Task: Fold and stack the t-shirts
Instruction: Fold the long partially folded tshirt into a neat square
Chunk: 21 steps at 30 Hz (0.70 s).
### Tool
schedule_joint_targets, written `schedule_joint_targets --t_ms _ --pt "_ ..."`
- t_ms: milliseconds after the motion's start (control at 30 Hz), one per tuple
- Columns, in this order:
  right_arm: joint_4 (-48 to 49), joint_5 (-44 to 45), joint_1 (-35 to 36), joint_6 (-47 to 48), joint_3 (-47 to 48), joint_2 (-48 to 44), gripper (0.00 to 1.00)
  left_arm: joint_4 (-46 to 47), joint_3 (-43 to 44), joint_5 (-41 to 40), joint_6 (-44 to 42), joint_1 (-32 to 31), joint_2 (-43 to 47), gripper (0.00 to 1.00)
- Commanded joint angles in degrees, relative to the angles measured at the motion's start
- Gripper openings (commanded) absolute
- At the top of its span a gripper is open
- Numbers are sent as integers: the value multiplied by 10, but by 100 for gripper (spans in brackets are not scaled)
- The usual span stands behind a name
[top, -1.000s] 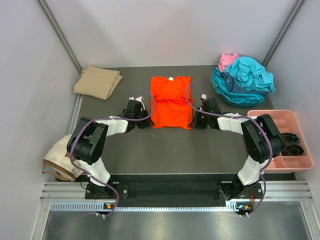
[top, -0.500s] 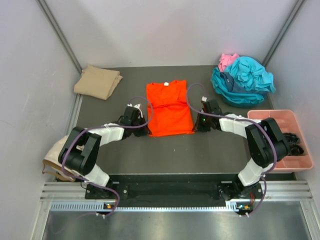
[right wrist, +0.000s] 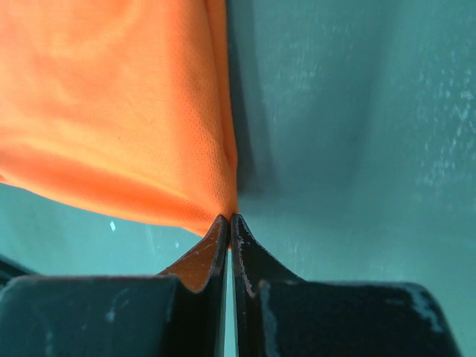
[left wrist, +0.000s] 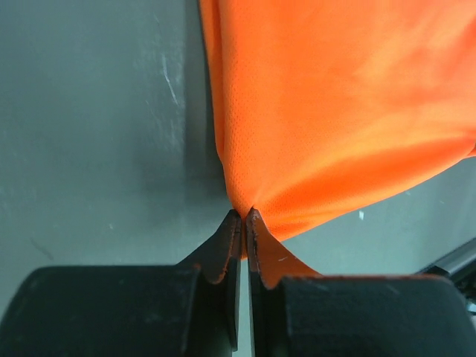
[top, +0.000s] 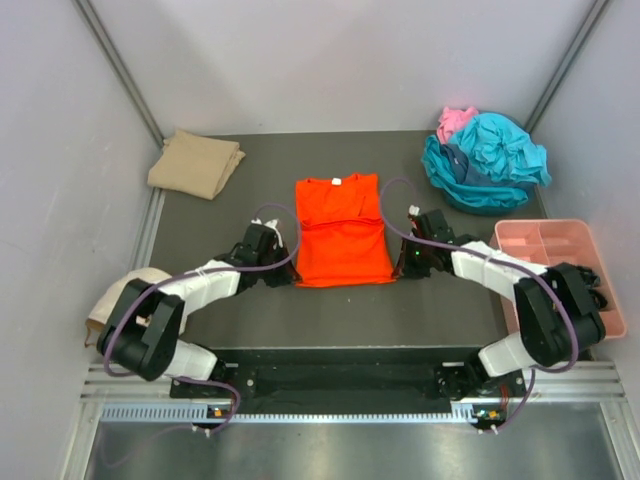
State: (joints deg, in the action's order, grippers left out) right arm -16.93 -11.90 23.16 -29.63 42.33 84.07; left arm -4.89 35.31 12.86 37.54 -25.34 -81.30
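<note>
Orange t-shirt [top: 342,232] lies near-to-far; collar [top: 337,182] farthest.

Soft, even overhead light fills the top view, sharp throughout, with faint shadows on the dark table [top: 350,310]. Both wrist views are bright (the right one tinted teal); the orange t-shirt [left wrist: 335,111] glows near-saturated, dropping a soft shadow beside its edge.

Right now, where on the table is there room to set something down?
Bare tabletop lies between the tan shirt and the orange shirt, and along the near edge. Crowded: the teal pile and pink tray on the right.
</note>
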Motion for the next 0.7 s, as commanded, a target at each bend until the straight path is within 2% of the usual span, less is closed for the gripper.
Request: schedule_joint_targets --t_ms 0,167,400,533,667 --pt "-49 24 -1 19 -15 -62 0 -60 -14 -32 7 -4 72 8" --pt "-63 24 -2 20 -22 -87 0 -82 -15 -41 12 -6 110 8" --pt "-71 24 -1 15 15 -97 0 -90 23 -45 10 -7 103 9" --pt "-56 35 -1 9 59 -81 0 -87 64 -57 4 -7 87 9" --pt "-51 43 -1 13 123 -22 0 -79 113 -76 -8 -6 49 9"
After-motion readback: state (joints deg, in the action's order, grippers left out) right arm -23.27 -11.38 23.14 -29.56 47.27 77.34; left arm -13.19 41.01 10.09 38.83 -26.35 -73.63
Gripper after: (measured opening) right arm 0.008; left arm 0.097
